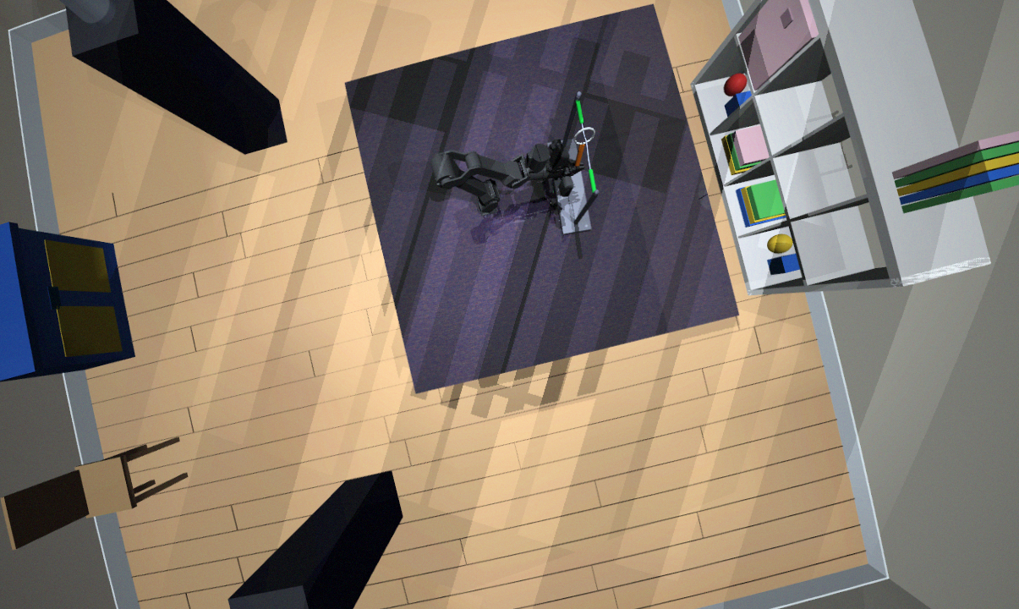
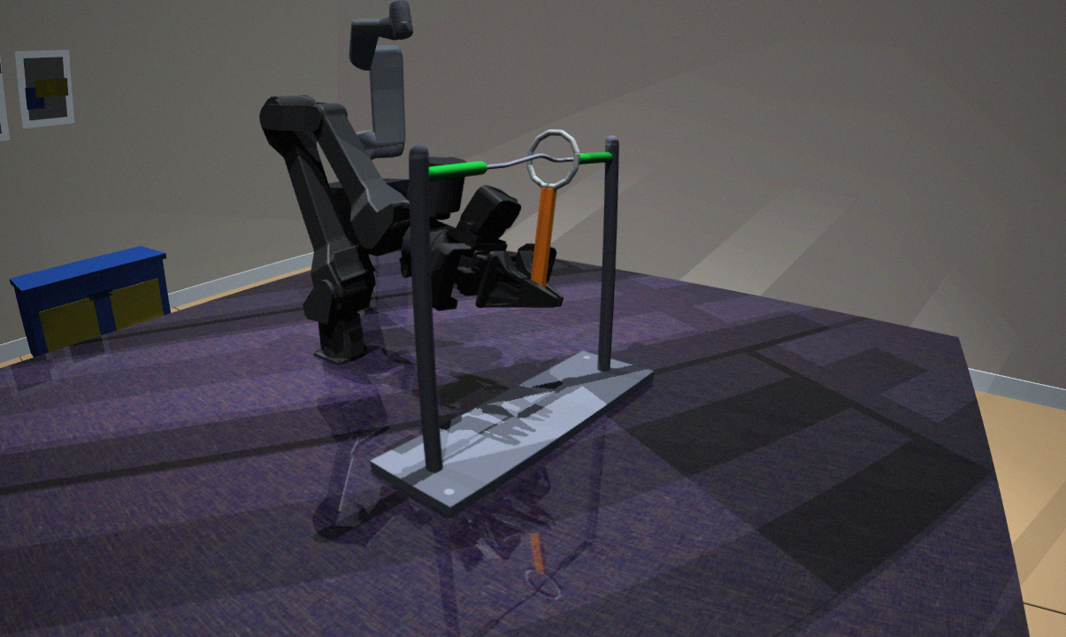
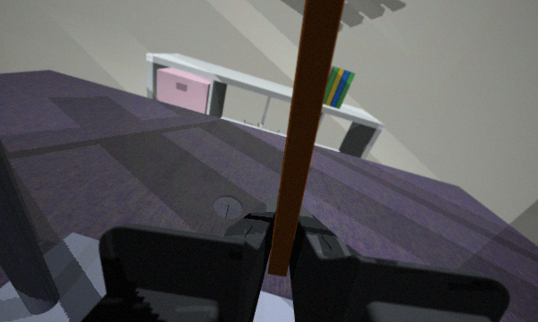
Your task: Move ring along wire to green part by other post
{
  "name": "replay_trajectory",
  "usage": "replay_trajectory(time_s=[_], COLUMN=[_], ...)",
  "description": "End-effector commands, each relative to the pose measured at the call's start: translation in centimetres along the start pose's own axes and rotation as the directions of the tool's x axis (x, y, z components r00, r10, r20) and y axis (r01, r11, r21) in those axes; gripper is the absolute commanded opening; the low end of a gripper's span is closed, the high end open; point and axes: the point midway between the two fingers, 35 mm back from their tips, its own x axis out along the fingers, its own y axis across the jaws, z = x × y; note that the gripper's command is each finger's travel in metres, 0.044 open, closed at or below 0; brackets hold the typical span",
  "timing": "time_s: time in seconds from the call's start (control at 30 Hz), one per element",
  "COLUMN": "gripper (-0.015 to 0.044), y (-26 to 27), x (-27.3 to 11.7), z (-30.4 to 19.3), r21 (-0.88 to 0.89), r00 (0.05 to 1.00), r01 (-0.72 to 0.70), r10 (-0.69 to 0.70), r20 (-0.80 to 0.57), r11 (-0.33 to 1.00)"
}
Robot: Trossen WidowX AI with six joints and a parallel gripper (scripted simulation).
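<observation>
The white ring (image 2: 554, 132) (image 1: 594, 133) surrounds the thin grey wire (image 2: 512, 164) close to the inner end of the green part (image 2: 596, 157) (image 1: 579, 110) by the far post (image 2: 609, 261). In the exterior view its right rim overlaps that green end; whether it touches the wire is unclear. The other green part (image 2: 456, 169) (image 1: 593, 181) is beside the near post (image 2: 422, 317). The orange handle (image 2: 545, 237) (image 1: 579, 155) (image 3: 302, 125) hangs below the ring, slightly tilted. My gripper (image 2: 541, 280) (image 3: 282, 207) is shut on the handle's lower end, below the wire.
Both posts rise from a grey base plate (image 2: 552, 427) (image 1: 575, 221), under my gripper. One post (image 3: 10, 215) stands at the left of the wrist view. The stand is on a purple mat (image 2: 243, 475) (image 1: 451, 333). A white shelf (image 1: 906, 151) (image 3: 260, 87) is beyond the mat.
</observation>
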Motion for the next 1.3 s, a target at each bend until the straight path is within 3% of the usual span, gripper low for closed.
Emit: replay_trajectory(time_s=[0.0, 1.27], gripper=[-0.015, -0.015], y=[0.5, 6.3], x=[0.0, 0.1], z=[0.0, 0.8], r21=[0.017, 0.191], r00=[1.0, 1.0], r01=[0.001, -0.015], r10=[-0.001, 0.015], r20=[0.0, 0.001], r11=[1.0, 0.981])
